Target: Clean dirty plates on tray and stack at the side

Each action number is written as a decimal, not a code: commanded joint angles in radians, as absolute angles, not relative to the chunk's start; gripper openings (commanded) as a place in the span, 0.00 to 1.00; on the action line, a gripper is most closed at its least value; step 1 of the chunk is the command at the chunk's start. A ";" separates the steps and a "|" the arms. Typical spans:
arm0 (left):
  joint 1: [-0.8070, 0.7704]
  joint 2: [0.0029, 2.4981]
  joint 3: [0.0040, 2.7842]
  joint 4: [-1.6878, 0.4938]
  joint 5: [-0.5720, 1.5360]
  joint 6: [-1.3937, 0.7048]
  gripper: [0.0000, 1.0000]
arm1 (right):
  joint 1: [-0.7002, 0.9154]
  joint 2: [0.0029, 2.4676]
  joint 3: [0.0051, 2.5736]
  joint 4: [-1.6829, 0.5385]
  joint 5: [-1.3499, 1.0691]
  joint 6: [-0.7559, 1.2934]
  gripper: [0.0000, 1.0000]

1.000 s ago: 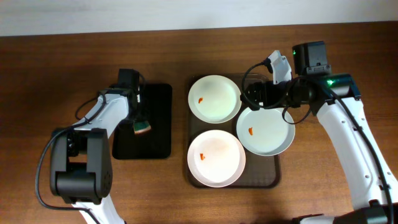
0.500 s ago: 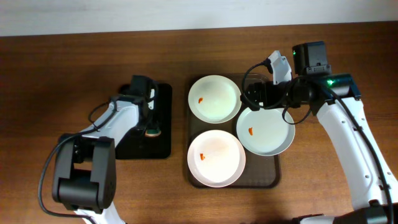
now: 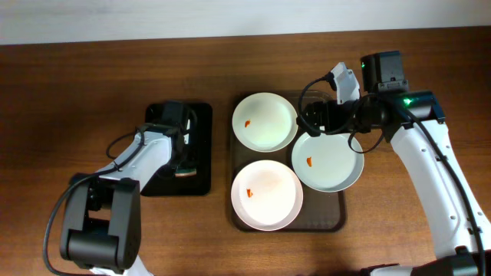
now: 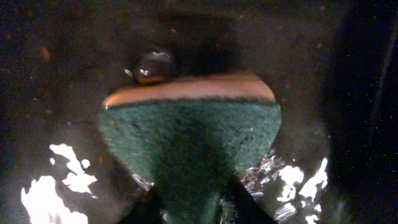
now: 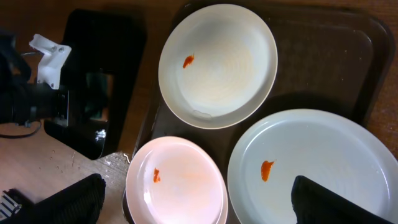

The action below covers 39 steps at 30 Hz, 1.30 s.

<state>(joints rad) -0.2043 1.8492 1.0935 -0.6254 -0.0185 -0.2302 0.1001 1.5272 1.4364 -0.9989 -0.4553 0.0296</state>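
Three white dirty plates lie on the brown tray (image 3: 335,210), each with an orange-red smear: one at the back left (image 3: 265,121), one at the right (image 3: 327,161), one at the front (image 3: 266,195). The right wrist view shows them too: back (image 5: 217,62), right (image 5: 323,168), front (image 5: 177,180). My right gripper (image 3: 313,120) hovers open and empty above the tray (image 5: 329,68); its fingers (image 5: 202,202) are spread wide. My left gripper (image 3: 182,165) is shut on a green and orange sponge (image 4: 189,130), pressed down onto the wet black tray (image 4: 62,62).
The smaller black tray (image 3: 201,123) lies left of the brown tray and shows in the right wrist view (image 5: 93,50). Water glistens on it. Bare wooden table (image 3: 399,230) surrounds both trays.
My left gripper has slid the sponge rightward and toward the front across the black tray. The right arm and plates have not moved.
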 commanded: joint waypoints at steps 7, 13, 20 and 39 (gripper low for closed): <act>-0.209 1.831 1.177 -0.700 -0.024 -0.233 0.00 | 0.105 1.527 1.451 -0.943 -0.396 0.034 0.96; -0.209 1.836 1.100 -0.621 -0.102 -0.234 0.00 | 0.105 1.527 1.451 -0.953 -0.396 0.034 0.95; -0.209 1.810 1.283 -0.767 -0.067 -0.234 0.00 | 0.105 1.527 1.451 -0.954 -0.396 0.034 0.95; -0.445 1.949 1.460 -0.403 0.207 -0.405 0.00 | 0.139 2.095 1.451 -0.607 -0.284 0.034 0.39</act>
<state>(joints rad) -0.4267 1.9167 1.4460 -0.4362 0.1883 -0.3679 0.1329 2.0651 1.4418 -0.6216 -0.2531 0.0280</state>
